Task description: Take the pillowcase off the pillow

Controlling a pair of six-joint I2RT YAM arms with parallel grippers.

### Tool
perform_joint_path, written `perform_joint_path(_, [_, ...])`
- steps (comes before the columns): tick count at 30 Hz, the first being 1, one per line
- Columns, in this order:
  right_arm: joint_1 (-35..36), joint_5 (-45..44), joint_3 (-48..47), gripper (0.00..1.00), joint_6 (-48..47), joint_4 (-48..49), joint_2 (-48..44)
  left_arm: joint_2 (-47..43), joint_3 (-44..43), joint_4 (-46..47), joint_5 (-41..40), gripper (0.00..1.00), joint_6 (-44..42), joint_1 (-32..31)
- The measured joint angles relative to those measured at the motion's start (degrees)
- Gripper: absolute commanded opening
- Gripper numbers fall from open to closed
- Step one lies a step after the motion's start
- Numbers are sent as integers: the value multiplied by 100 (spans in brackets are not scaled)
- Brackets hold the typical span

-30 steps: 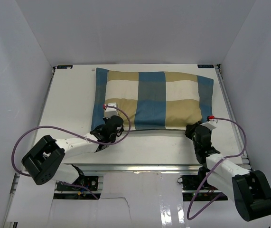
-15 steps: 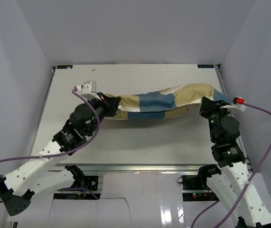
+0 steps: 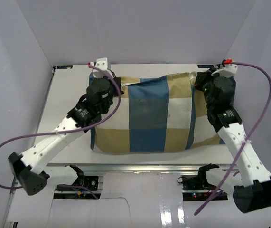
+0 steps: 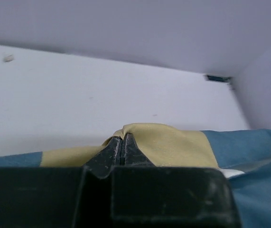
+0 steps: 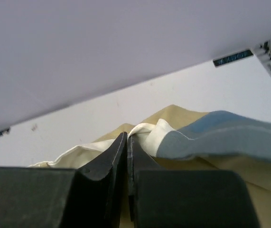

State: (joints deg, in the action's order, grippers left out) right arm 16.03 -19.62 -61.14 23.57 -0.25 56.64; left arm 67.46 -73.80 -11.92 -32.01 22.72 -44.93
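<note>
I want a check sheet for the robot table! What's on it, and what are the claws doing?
Surface: white table.
Job's things: checked pillowcase held by two points along its far edge; pillow not in sight.
Clutter: nothing seen.
Grippers: left gripper shut on a tan part of the pillowcase's edge; right gripper shut on a cream and tan part of the edge.
Cables: purple; left cable and right cable loop off the arms.
Surroundings: plain walls on three sides.

Top view looked down from high behind the rig. Wrist views sat close, facing the back wall [image 4: 126, 23]; all shared the pillowcase [image 3: 149, 114] top edge.
</note>
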Motion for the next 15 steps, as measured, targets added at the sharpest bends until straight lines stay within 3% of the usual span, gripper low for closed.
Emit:
perform_joint_path(1, [-9, 50, 13, 13, -11, -17, 258, 280, 22, -7, -2, 13, -57, 181])
perform_joint_path(2, [-24, 166, 28, 30, -24, -24, 525, 531, 55, -39, 63, 67, -68, 393])
perform_joint_path(3, [-28, 358, 50, 50, -66, -20, 778, 833, 94, -101, 236, 86, -81, 682])
perform_joint_path(4, [-24, 579, 61, 70, -87, -26, 1012, 1134, 109, -136, 452, 93, -39, 988])
perform_joint_path(5, [-9, 826, 44, 75, -146, -74, 1259, 1408, 55, -256, 734, 98, 52, 1296])
perform_joint_path(9, [55, 1547, -44, 91, -315, -601, 1878, 2310, -428, -1104, 1606, 98, 282, 2131])
perform_joint_path(11, [59, 1696, -35, 96, -345, -765, 1864, 2280, -428, -1408, 1985, 98, 337, 2166])
perform_joint_path(15, [33, 1722, -35, 97, -439, -776, 1526, 1775, -409, -1547, 2448, 98, 442, 1797])
